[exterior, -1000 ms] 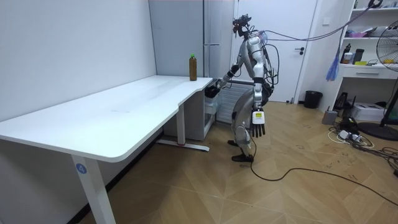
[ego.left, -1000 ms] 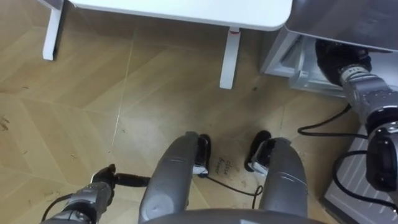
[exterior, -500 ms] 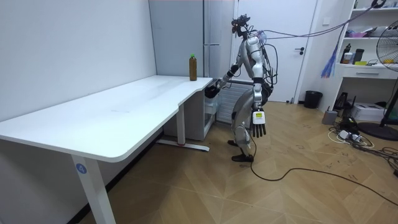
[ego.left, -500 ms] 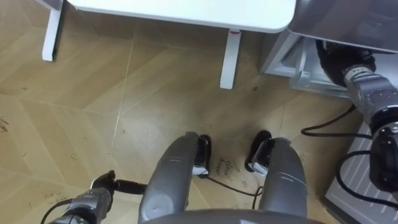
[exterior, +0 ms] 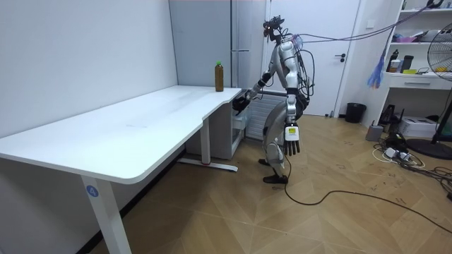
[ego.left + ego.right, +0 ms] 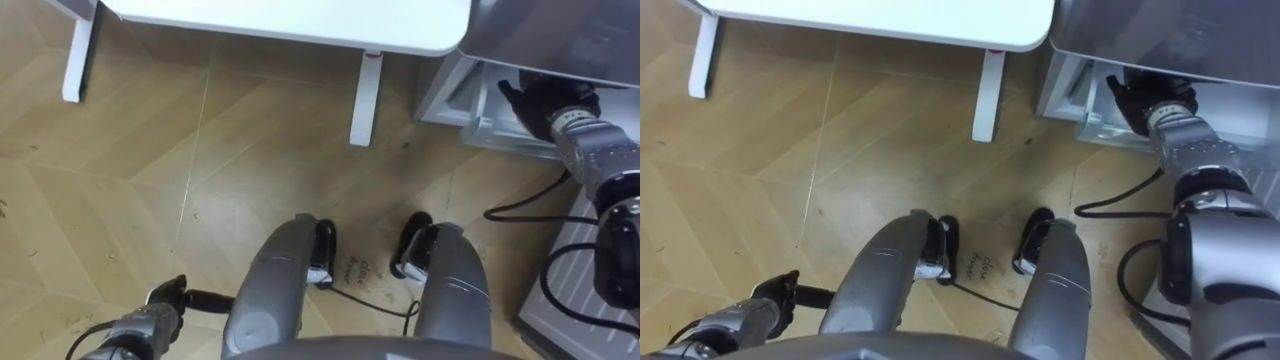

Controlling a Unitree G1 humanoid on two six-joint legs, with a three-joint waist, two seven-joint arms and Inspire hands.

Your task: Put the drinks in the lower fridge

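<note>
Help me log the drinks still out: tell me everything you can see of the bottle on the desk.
The bottle is dark brown with a green cap, slim and straight-sided. It is too small to tell whether it is glass or plastic. It stands upright and capped at the far end of the white desk, near the corner closest to the grey fridge, which rises behind it in the room view. Only the desktop touches it.
</note>
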